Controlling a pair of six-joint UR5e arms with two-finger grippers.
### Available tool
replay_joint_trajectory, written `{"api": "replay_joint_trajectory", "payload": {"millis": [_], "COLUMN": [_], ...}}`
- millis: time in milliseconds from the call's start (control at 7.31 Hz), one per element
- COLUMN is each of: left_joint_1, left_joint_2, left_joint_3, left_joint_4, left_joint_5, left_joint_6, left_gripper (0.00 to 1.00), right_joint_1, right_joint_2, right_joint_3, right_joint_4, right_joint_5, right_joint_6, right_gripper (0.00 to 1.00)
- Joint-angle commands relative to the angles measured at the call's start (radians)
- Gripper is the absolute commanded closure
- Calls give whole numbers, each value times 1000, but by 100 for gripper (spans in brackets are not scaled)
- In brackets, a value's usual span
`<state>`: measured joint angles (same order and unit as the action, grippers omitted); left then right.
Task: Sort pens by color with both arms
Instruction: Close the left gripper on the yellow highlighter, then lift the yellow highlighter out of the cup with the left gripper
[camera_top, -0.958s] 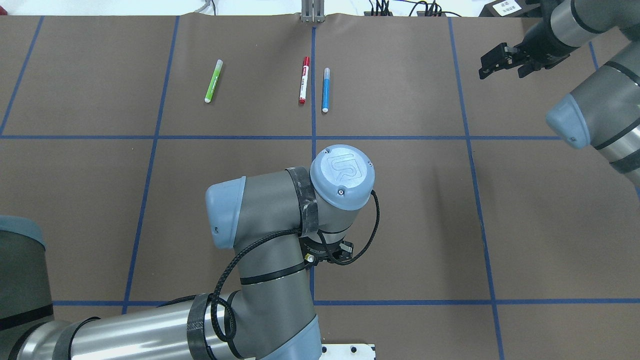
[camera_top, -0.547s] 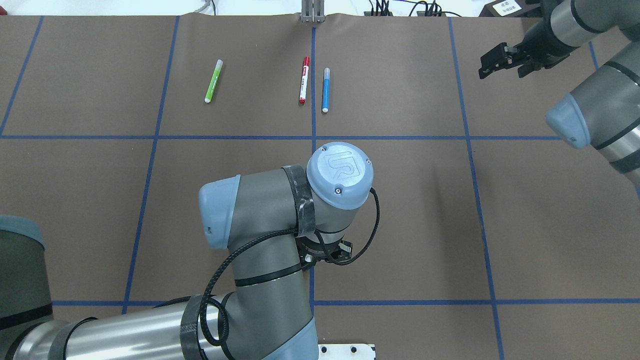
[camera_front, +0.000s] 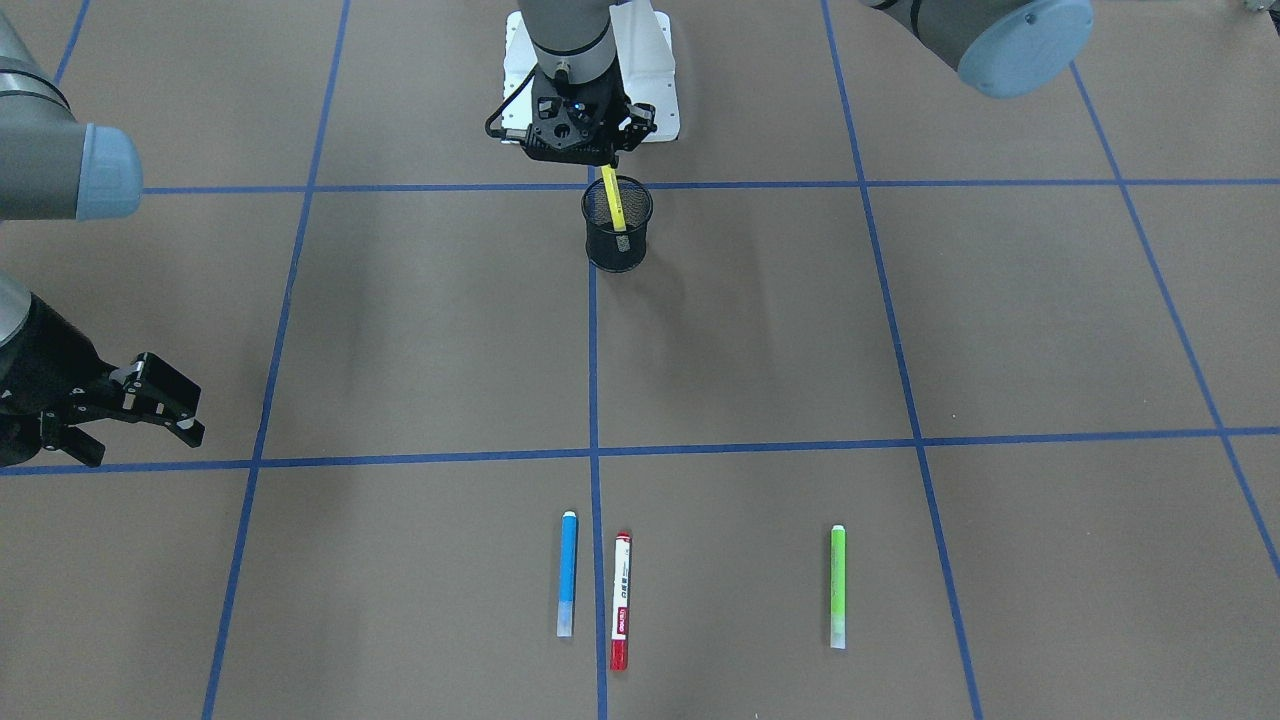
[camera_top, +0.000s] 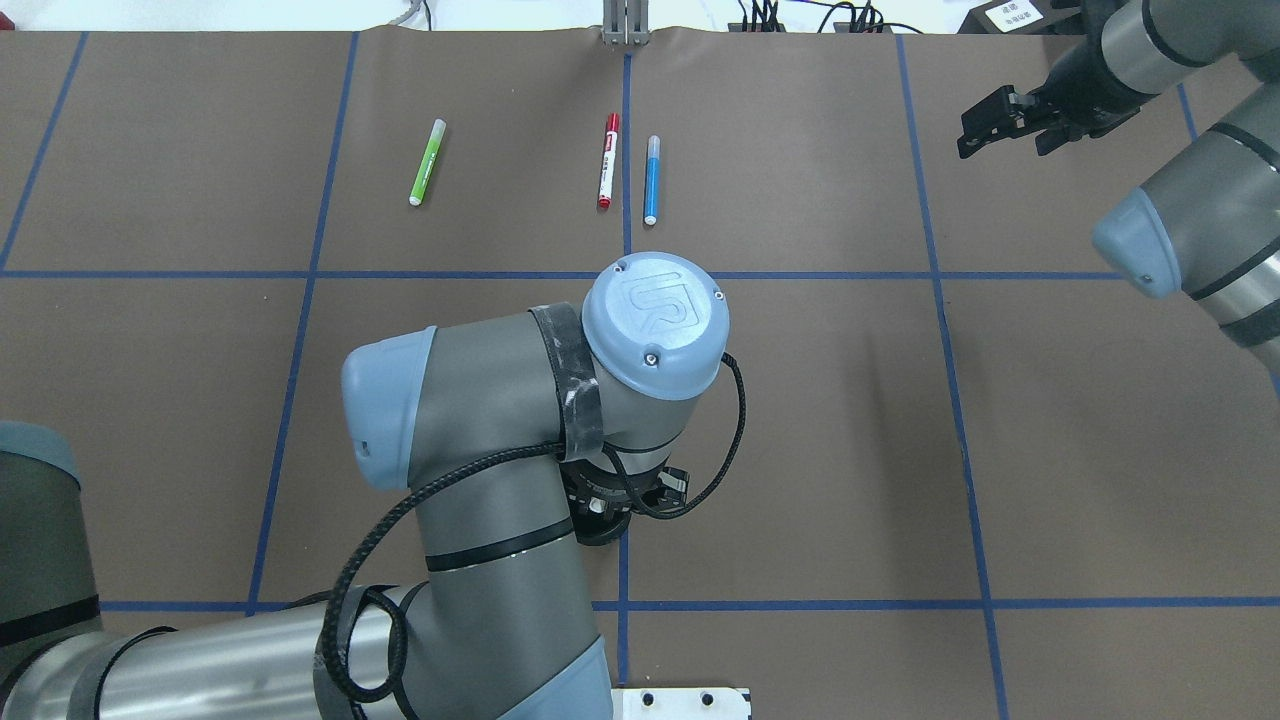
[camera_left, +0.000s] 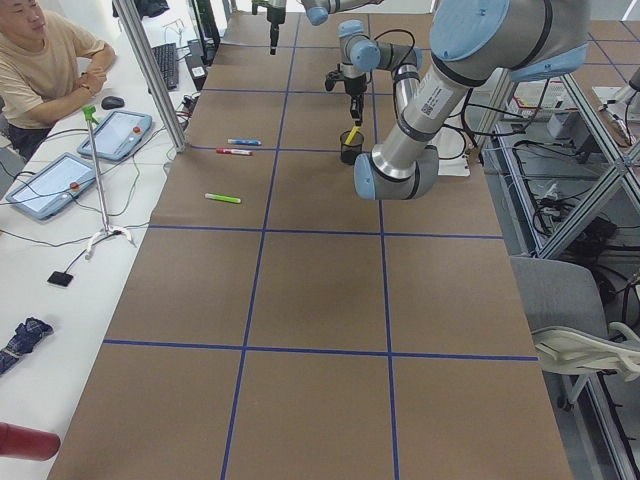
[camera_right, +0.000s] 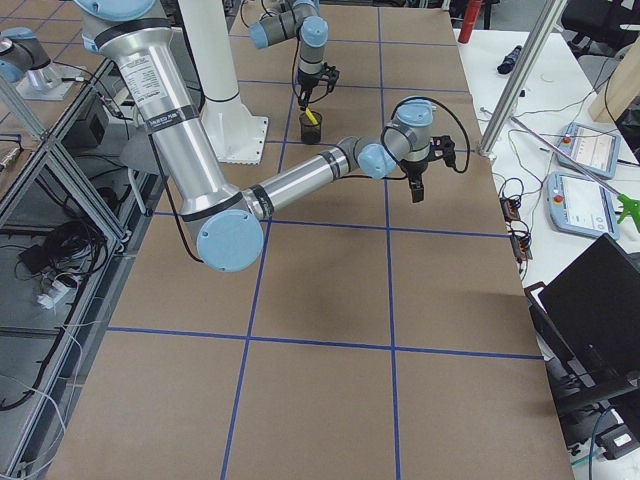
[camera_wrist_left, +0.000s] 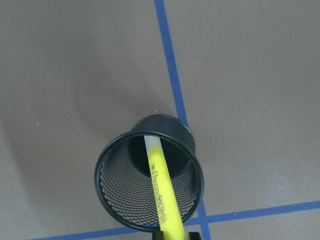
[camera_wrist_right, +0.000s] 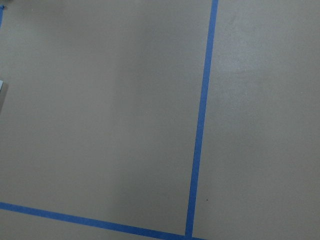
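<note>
At the upper centre of the front-facing view, the left gripper is clamped on the top end of the slim yellow highlighter. Its long axis stands near upright, slightly tilted, with the lower end inside the black cylindrical mesh cup. At lower centre, the blue marker pen and the white-barrelled pen with red ends lie side by side on the brown table. The green highlighter lies well apart to their right. All three long axes run top to bottom. At the left edge, the right gripper has its jaws spread and holds nothing
</note>
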<state>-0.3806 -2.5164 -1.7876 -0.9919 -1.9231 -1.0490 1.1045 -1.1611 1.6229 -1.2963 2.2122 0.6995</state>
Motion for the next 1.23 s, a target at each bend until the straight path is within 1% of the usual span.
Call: {"api": "replay_joint_trajectory", "payload": {"millis": [0, 137, 274, 547, 684, 821, 1094], "left_joint_1": [-32, -41, -55, -69, -101, -133, -216], "left_joint_2": [39, 91, 112, 111, 108, 110, 114], "left_joint_3": [-103, -186, -238, -303, -332, -340, -332], "left_joint_4": [51, 58, 58, 58, 56, 53, 42], "left_joint_5": [0, 0, -4, -8, -14, -26, -17], "left_joint_6": [29, 52, 53, 53, 53, 53, 55], "left_gripper": [94, 95, 97, 99, 100, 100, 100], "right_joint_1": [0, 0, 0, 0, 0, 0, -2], "right_joint_2": [0, 0, 0, 0, 0, 0, -2], "right_joint_3": [0, 0, 2, 0, 0, 0, 2], "right_joint_4": [0, 0, 0, 0, 0, 0, 0], "right_joint_5": [-2, -5, -6, -8, -8, -8, -8], "right_joint_6": [0, 0, 0, 0, 0, 1, 5], "right_gripper": [1, 1, 1, 1, 1, 1, 1]}}
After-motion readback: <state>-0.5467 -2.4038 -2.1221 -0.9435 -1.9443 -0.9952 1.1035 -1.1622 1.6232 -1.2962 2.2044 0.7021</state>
